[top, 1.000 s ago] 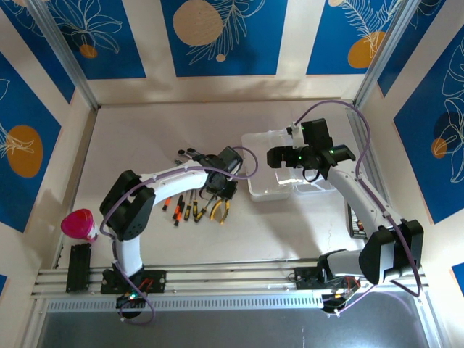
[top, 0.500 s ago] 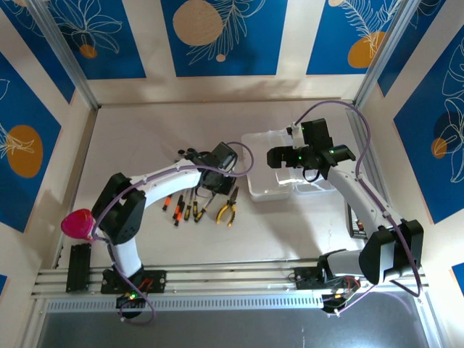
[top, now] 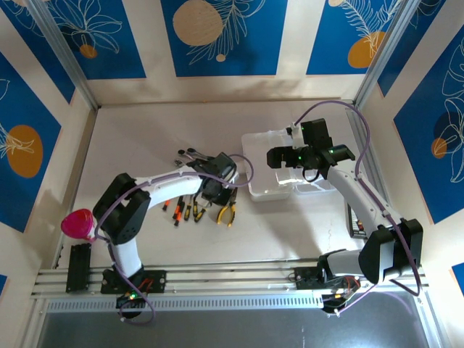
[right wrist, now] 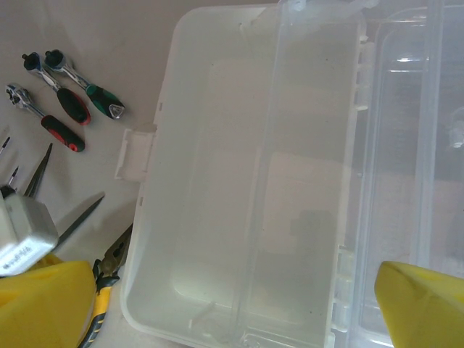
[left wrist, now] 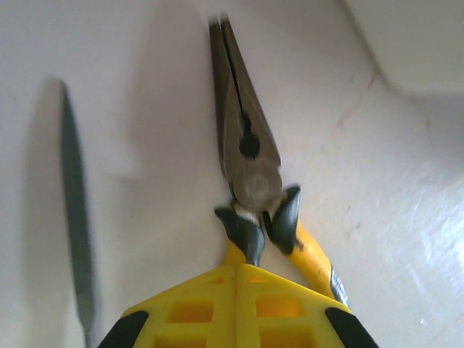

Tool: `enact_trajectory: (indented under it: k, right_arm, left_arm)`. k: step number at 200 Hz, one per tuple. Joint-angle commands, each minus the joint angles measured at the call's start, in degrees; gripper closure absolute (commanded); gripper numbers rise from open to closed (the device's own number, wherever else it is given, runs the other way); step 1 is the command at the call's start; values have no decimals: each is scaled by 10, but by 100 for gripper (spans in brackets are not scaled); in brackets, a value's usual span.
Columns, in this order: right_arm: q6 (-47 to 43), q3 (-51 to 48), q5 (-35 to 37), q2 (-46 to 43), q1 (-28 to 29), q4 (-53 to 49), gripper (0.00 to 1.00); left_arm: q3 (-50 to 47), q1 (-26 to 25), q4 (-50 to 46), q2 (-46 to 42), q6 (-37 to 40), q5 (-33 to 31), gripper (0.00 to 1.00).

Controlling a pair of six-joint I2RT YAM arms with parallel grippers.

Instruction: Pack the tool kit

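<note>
The clear plastic case (top: 270, 168) lies open on the table, its tray (right wrist: 239, 181) bare and its lid (right wrist: 406, 145) folded out to the right. A white latch tab (right wrist: 134, 154) sticks out of its left wall. My right gripper (top: 281, 156) hovers open above the tray, fingers wide apart (right wrist: 235, 286). The yellow-handled pliers (top: 227, 212) lie left of the case, nose pointing towards it (left wrist: 246, 145). My left gripper (top: 217, 193) is shut, its tips (left wrist: 238, 272) right at the pliers' left handle. Small screwdrivers (top: 181, 208) and ratchet wrenches (top: 190, 154) lie further left.
A dark thin shaft (left wrist: 76, 239) lies on the table left of the pliers. A pink cup (top: 77, 223) stands at the table's left edge above a black block (top: 80, 264). Ratchets with red and green grips (right wrist: 65, 94) lie beyond the case's left corner.
The pliers shifted slightly right and turned a second ago. My left gripper pulled back from them, then came down to their handles again. The right arm stayed still.
</note>
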Motion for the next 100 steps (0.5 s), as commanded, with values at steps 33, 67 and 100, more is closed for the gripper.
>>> enact_trajectory:
  k: [33,67,100]
  right_arm:
    - [-7,-5,-18,17,0,-1,1]
    - [-7,-4,-17,20,2,-3,1]
    - [-7,-4,-16,20,2,-5,1]
  left_arm:
    - [-42,-20,18,3,7,37,76]
    - [-40,-20,28,22,4,34,66]
    - [-29,-19,8,47,1,9,66]
